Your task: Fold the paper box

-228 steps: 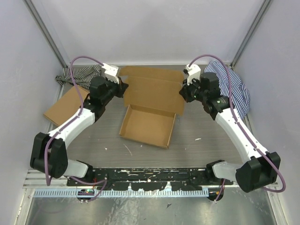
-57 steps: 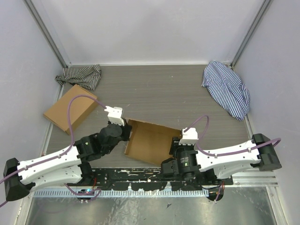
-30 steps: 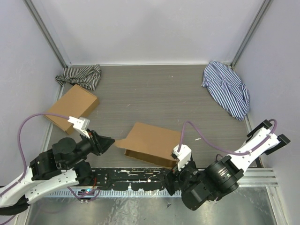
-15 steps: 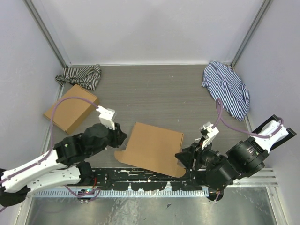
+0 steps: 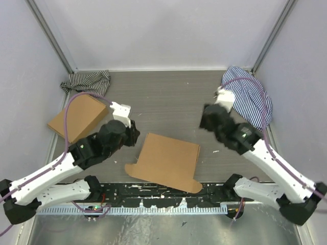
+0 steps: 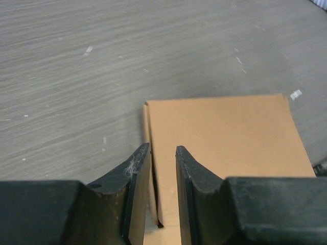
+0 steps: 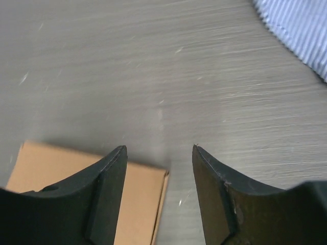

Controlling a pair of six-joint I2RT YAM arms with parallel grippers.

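Observation:
The paper box (image 5: 168, 161) lies closed and flat near the table's front middle, with a flap sticking out at its front left corner. My left gripper (image 5: 135, 133) sits just off the box's rear left corner. In the left wrist view (image 6: 162, 150) its jaws stand a narrow gap apart, with nothing between them and the box (image 6: 225, 132) below and ahead. My right gripper (image 5: 206, 122) hovers behind the box's rear right corner. In the right wrist view (image 7: 159, 148) it is wide open and empty, above the box's corner (image 7: 145, 204).
A second flat brown box (image 5: 76, 117) lies at the left, next to a dark striped cloth (image 5: 87, 81). A blue striped cloth (image 5: 250, 97) lies at the back right and shows in the right wrist view (image 7: 301, 30). A black rail (image 5: 163, 191) runs along the front edge.
The box has gone from an open tray to closed and flat near the front. Both arms pulled off it; the right gripper swung behind its right corner and the left shifted to its rear left corner.

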